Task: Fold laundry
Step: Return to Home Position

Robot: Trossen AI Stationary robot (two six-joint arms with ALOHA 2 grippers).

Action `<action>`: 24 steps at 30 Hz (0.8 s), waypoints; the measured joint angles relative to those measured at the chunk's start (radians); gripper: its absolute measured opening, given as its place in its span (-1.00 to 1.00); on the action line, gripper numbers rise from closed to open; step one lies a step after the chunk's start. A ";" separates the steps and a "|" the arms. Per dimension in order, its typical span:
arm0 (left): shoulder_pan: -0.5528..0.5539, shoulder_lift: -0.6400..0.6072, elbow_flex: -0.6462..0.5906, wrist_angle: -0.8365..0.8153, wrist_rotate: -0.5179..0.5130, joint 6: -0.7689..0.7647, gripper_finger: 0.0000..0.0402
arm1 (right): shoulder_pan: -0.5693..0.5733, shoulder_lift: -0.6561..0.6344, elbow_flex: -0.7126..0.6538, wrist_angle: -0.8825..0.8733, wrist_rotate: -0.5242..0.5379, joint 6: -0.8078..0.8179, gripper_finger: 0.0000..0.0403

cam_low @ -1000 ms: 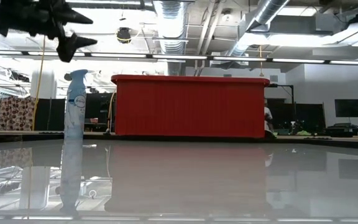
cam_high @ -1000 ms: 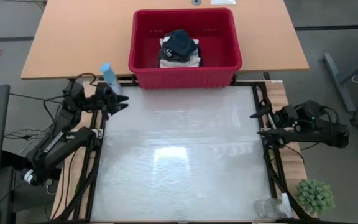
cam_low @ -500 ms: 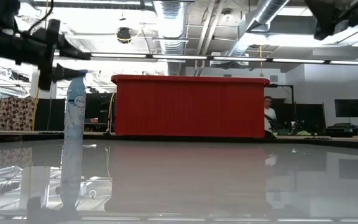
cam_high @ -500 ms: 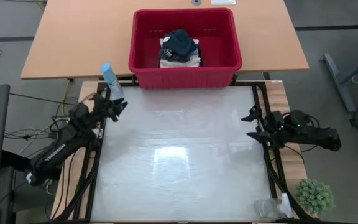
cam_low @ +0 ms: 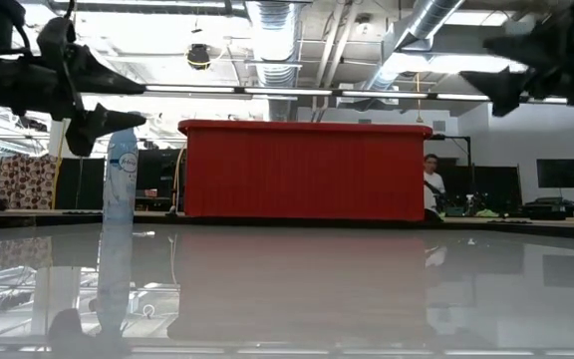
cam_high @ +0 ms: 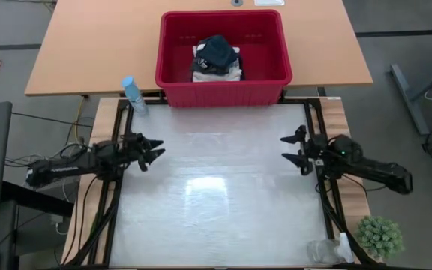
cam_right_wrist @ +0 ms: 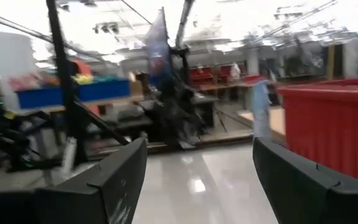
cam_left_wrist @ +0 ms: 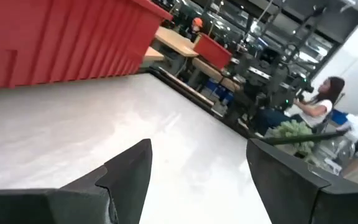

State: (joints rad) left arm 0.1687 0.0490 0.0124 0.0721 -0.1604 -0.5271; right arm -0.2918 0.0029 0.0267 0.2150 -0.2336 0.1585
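Your left gripper hangs over the left edge of the table, raised off the surface, its two fingers spread wide with nothing between them; the left wrist view shows only bare tabletop in the gap. Your right gripper mirrors it at the right edge, also spread and empty, and both point inward across the glossy top. Beyond them, at the far edge of the table, stands the red basket, with a spray bottle just beside its left corner. The laundry lies inside the basket, well apart from both grippers: a dark garment bunched on top of a white garment, piled toward the middle. Judge this stack as light, soft and limp, with no stiffness to keep its shape. If you pinch only the top layer, the pieces will likely slide apart and the pile will slump. Should you need to lift it, take the stack low, at opposite sides, with fingers reaching under the bottom piece. The task is not finished: the laundry still has to be folded.
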 joint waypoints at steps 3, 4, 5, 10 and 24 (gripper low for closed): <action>-0.087 0.003 0.000 -0.003 -0.101 0.036 0.25 | -0.044 0.002 -0.018 -0.037 -0.014 -0.004 0.57; -0.106 0.003 0.000 -0.002 -0.132 0.046 0.25 | -0.059 0.003 -0.018 -0.050 -0.041 -0.010 0.57; -0.122 0.002 0.000 -0.002 -0.159 0.057 0.25 | -0.076 0.000 -0.018 -0.048 -0.074 -0.028 0.57; -0.144 0.003 0.000 0.010 -0.193 0.068 0.25 | -0.169 0.000 -0.018 -0.057 -0.252 -0.057 0.57; -0.150 -0.003 0.000 -0.013 0.425 0.104 0.25 | -0.373 0.011 -0.019 -0.136 -0.427 -0.150 0.57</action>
State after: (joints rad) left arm 0.0190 0.0460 0.0124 0.0588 0.2650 -0.4233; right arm -0.6646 0.0138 0.0078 0.0788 -0.6607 0.0081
